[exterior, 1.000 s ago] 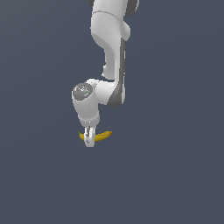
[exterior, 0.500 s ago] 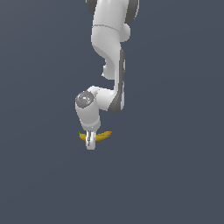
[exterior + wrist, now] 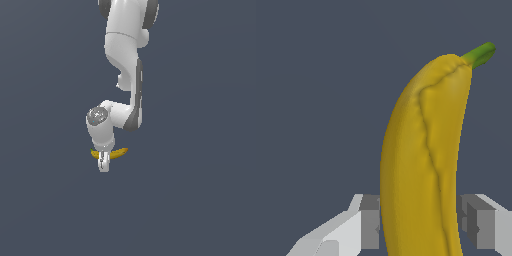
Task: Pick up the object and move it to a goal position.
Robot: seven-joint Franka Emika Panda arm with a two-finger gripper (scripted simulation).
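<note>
The arm [image 3: 125, 65] is reaching straight down from twelve o'clock in the exterior view, and its gripper [image 3: 103, 164] is sitting at the lowest point of the chain, pointing toward six o'clock. The banana [image 3: 118, 153] is lying crosswise through the gripper, one end poking out toward three o'clock and a shorter bit showing toward nine o'clock. In the wrist view the banana [image 3: 423, 165] is filling the space between the two fingers [image 3: 368, 220], its green stem tip pointing away from the camera, and the grey pads are sitting tight against both of its flanks. So the jaws are standing narrow, closing on the fruit near its middle.

The banana is still resting on the desk, though the grey ground is showing no shadow or contact line under it.

As a judgement, the grasping step is the one in hand and the carrying step has not begun. No goal marker is showing in either view, so how far the transfer has to go is not readable here.

The next move is calling for a steady grip while the arm is travelling. The hold is near the banana's middle, which should be limiting any swing of its ends. The skin is smooth and rounded, so a sudden change of direction could be letting it rotate or slide between the pads.
</note>
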